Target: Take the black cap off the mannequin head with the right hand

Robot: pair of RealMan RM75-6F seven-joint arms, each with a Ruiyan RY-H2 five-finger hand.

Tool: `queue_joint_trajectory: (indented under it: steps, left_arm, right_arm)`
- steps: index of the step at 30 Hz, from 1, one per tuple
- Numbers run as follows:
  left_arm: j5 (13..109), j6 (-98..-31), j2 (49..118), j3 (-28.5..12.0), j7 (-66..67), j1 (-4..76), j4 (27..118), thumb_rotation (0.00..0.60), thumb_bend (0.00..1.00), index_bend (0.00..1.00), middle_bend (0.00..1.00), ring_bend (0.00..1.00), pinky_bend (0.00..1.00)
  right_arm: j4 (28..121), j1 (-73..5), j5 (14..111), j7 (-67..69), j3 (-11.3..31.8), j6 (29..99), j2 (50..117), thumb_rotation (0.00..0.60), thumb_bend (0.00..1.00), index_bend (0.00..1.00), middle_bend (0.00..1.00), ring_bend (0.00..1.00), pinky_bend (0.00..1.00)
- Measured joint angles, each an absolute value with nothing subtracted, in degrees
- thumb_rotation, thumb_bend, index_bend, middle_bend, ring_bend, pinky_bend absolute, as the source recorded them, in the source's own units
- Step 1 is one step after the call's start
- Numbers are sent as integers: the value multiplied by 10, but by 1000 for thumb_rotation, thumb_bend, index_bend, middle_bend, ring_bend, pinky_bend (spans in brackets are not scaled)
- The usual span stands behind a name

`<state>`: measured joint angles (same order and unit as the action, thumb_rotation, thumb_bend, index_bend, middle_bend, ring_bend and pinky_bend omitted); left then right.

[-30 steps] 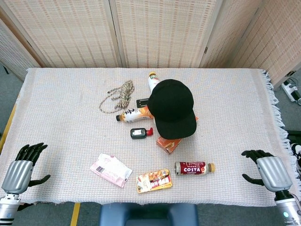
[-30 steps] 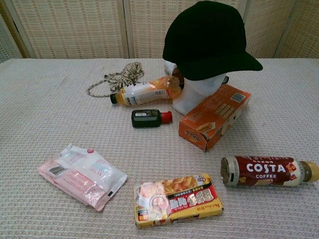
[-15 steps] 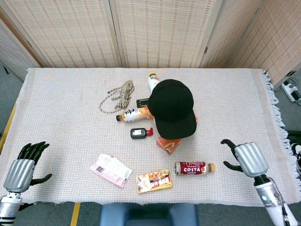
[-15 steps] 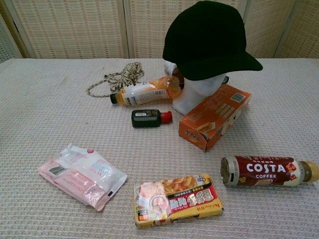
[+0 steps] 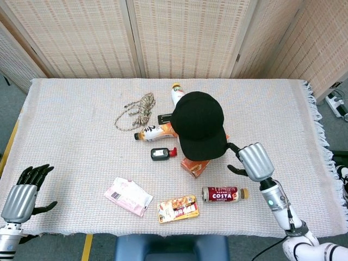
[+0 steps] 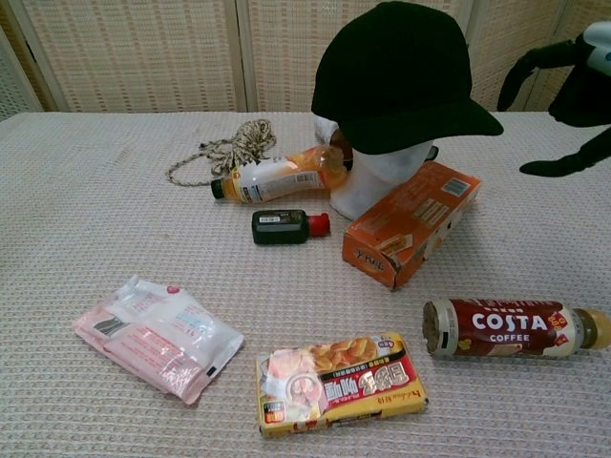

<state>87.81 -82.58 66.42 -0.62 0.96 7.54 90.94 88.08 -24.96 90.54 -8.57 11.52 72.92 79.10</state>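
- The black cap (image 5: 199,124) sits on the white mannequin head (image 6: 374,181) near the middle of the table (image 5: 70,109), brim pointing toward the robot and slightly to its right
- The mannequin head stands upright; the head view hides it under the cap, and the chest view shows only its lower face and neck
- The right hand (image 5: 253,161) hovers above the table just beside the brim of the cap, apart from it; its fingers (image 6: 527,65) are half closed and hold nothing
- The left hand (image 5: 22,193) is at the near left corner of the table, well apart from all items; its fingers are spread and hold nothing
- An orange carton (image 6: 412,221) lies tilted against the base of the mannequin head, on the robot's right side of it
- An orange drink bottle (image 6: 277,176) lies on its side touching the mannequin head from the left
- A small dark bottle with a red cap (image 6: 284,226) lies just in front of the orange drink bottle
- A coiled rope (image 5: 136,110) lies behind and to the left of the orange drink bottle
- A Costa coffee bottle (image 6: 516,327) lies on its side near the front edge, below the right hand
- A yellow snack packet (image 6: 339,381) and a pink-and-white pouch (image 6: 158,337) lie along the near edge
- A second bottle (image 5: 176,93) lies behind the cap, partly hidden
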Motion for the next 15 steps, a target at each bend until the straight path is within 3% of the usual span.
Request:
queue_joint_trajectory:
  steps: [9,11,15]
  left_arm:
    - [872,-821,665,-7,9,76,907,600,38,167,151,146,123]
    - [869,-821,665,-8,7,76,906,600,39,167,151,146,123]
    - [866,-819,665,-8,6,75,904,600,39,167,151,147,123]
  right_arm:
    - [808,-299,901,-71,130,717,858,590,116,447,989,991,1000]
    - [795,-304,900,-68,132,717,869,595,173,469,989,991,1000]
    - [772,-313,902,-60,132,725,884,595,384,547,993,994,1000]
